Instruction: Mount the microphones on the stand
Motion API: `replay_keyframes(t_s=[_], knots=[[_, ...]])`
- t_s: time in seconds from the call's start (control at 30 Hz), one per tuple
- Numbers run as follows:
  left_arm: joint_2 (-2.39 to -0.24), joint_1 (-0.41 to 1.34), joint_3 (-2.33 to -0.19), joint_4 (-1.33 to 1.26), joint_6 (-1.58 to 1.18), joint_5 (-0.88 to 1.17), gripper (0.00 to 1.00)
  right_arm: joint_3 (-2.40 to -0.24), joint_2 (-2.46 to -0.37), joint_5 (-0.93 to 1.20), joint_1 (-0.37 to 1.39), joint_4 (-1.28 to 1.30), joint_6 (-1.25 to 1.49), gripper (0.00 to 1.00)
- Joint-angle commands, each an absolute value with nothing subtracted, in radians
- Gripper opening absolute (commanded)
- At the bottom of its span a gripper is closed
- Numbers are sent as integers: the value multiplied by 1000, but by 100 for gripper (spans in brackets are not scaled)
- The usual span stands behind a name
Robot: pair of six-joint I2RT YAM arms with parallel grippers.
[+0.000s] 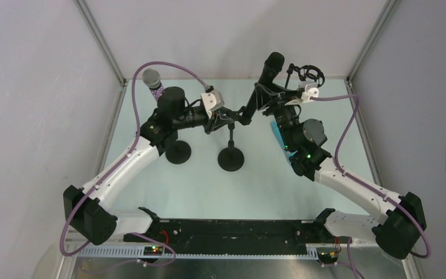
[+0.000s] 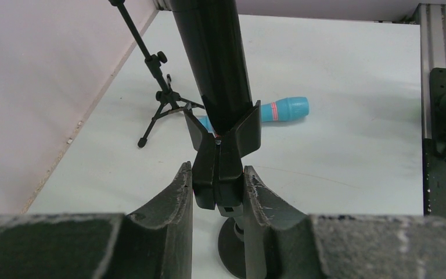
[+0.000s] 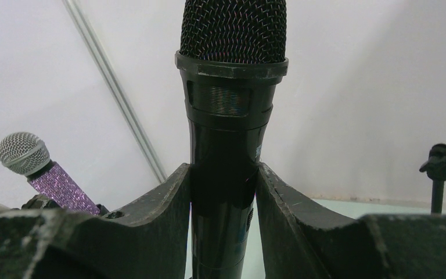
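Note:
A black microphone (image 1: 271, 71) stands tilted, its lower end in the black clip (image 2: 223, 142) of the middle stand (image 1: 231, 157). My right gripper (image 3: 223, 173) is shut on its body below the mesh head (image 3: 232, 29). Just under the cradle, my left gripper (image 2: 218, 173) is shut on the clip's stem. A purple glittery microphone (image 1: 152, 81) with a silver head sits up on the left stand (image 1: 178, 152). A teal microphone (image 2: 281, 110) lies flat on the table behind the clip, partly hidden under my right arm in the top view.
A thin tripod stand (image 2: 158, 93) with an empty round holder (image 1: 310, 74) stands at the back right. White walls close in the pale table (image 1: 209, 192) on three sides. Both arm bases and a black rail (image 1: 226, 229) line the near edge.

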State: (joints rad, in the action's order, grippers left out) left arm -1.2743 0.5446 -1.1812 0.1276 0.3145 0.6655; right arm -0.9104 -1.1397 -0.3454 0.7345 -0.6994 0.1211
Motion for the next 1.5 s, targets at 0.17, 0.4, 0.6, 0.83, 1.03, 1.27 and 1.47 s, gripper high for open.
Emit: replay_keyframes(t_s=[0.17,0.4,0.6,0.83,1.03,1.27,1.47], knots=[[-1252,548,-1169,82,330,618,0,-871,-1171,-575,848,-943,97,0],[-1251,548,-1164,81,337,620,0,-852,-1185,-600,879,-967,57,0],[-1255,550,-1167,80,339,617,0,-836,-1195,-610,892,-973,52,0],[-1256,552,-1169,80,341,616,0,-825,-1218,-642,917,-995,48,0],[-1258,555,-1168,81,343,617,0,-803,-1226,-686,940,-1025,58,0],[-1262,559,-1172,80,337,609,0,-793,-1224,-700,958,-1046,63,0],[-1264,564,-1178,80,330,598,39,-793,-1225,-679,955,-1067,66,0]])
